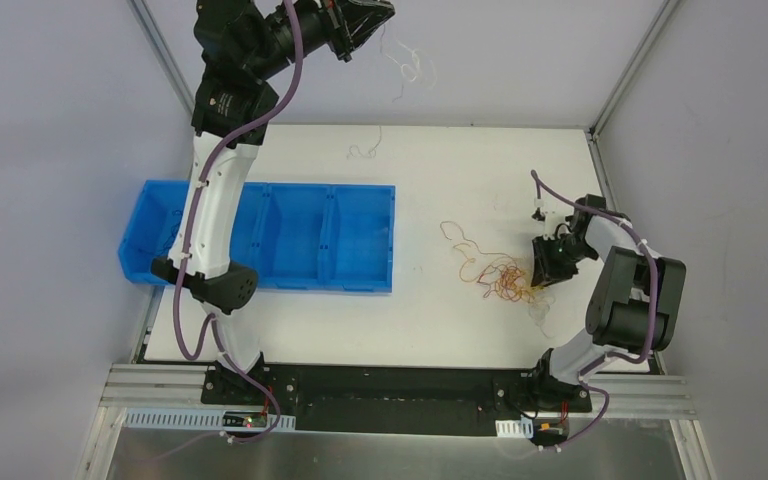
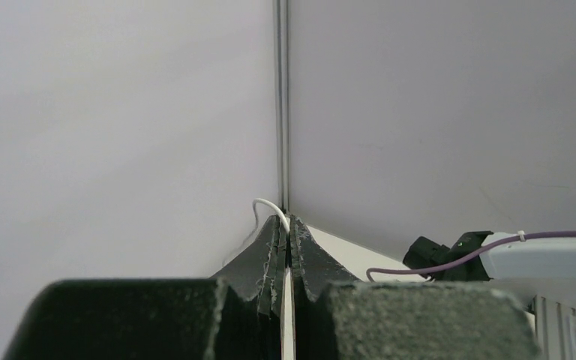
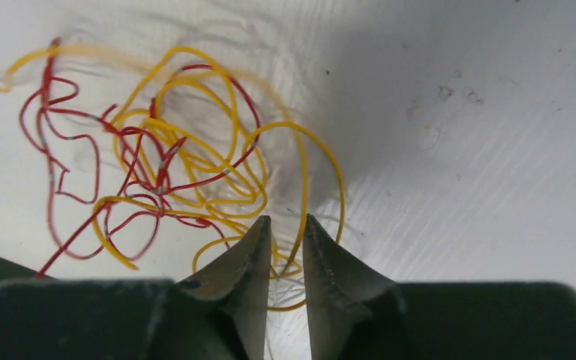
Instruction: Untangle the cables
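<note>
A tangle of thin red, orange and yellow cables (image 1: pixel 495 275) lies on the white table right of centre. My right gripper (image 1: pixel 540 270) sits low at its right edge. In the right wrist view the tangle (image 3: pixel 180 165) spreads ahead and to the left. The right gripper (image 3: pixel 287 219) stands slightly open, and a yellow strand runs through the narrow gap. My left gripper (image 1: pixel 365 20) is raised high at the back, shut on a white cable (image 1: pixel 415 65) that dangles from it. In the left wrist view the white cable (image 2: pixel 266 202) loops out of the shut left gripper (image 2: pixel 289 219).
A blue bin (image 1: pixel 360 285) with several compartments stands on the left half of the table, under the left arm. A small white wire curl (image 1: pixel 365 150) shows near the table's far edge. Grey walls with metal posts enclose the back and sides.
</note>
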Motion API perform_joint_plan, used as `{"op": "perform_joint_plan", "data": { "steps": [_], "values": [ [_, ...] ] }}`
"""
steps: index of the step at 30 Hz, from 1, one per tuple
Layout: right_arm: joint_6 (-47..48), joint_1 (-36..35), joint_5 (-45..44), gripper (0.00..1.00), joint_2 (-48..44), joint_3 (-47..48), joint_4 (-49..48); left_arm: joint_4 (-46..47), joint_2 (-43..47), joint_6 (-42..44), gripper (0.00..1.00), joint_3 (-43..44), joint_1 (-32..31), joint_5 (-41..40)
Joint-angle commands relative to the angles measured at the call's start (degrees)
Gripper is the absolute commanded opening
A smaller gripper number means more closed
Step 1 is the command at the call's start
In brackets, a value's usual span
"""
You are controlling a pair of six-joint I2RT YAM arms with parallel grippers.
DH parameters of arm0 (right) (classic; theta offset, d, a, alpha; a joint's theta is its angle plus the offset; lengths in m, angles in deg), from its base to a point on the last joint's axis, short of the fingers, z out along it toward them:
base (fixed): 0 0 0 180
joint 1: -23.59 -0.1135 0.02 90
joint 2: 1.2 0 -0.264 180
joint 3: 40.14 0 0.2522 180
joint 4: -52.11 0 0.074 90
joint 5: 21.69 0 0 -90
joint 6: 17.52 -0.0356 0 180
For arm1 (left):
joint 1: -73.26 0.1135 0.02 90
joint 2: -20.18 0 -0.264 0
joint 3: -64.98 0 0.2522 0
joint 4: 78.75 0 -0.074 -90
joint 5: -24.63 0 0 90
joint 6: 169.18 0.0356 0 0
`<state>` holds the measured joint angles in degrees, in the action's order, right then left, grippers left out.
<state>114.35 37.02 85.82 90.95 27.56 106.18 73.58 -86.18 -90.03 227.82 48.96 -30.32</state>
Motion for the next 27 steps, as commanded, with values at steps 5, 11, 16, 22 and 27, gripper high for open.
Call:
{"op": "perform_joint_plan", "data": {
  "steps": [5, 11, 16, 22, 27],
  "values": [
    [-0.22, 0.32, 10.34, 0.67, -10.04, 9.80, 11.00, 4.99, 5.41, -0.36, 0.00, -2.34, 1.01, 0.53],
    [-3.94, 0.30, 15.19, 1.00, -13.47, 15.85, 15.35, 4.38, 8.84, -1.13, 0.00, -7.30, 7.15, -0.33],
    [-4.72, 0.30, 16.87, 1.00, -16.40, 17.87, 16.68, 3.42, 10.47, -8.15, 0.00, -9.34, 14.85, 1.61],
    [-4.62, 0.30, 16.50, 1.00, -18.14, 17.38, 16.96, 2.64, 17.65, -8.53, 0.00, -16.89, 21.49, 2.29],
    [-5.80, 0.28, 17.22, 1.00, -18.70, 17.72, 16.81, -3.49, 23.54, -1.20, 0.00, -20.47, 29.02, -1.48]
  ]
}}
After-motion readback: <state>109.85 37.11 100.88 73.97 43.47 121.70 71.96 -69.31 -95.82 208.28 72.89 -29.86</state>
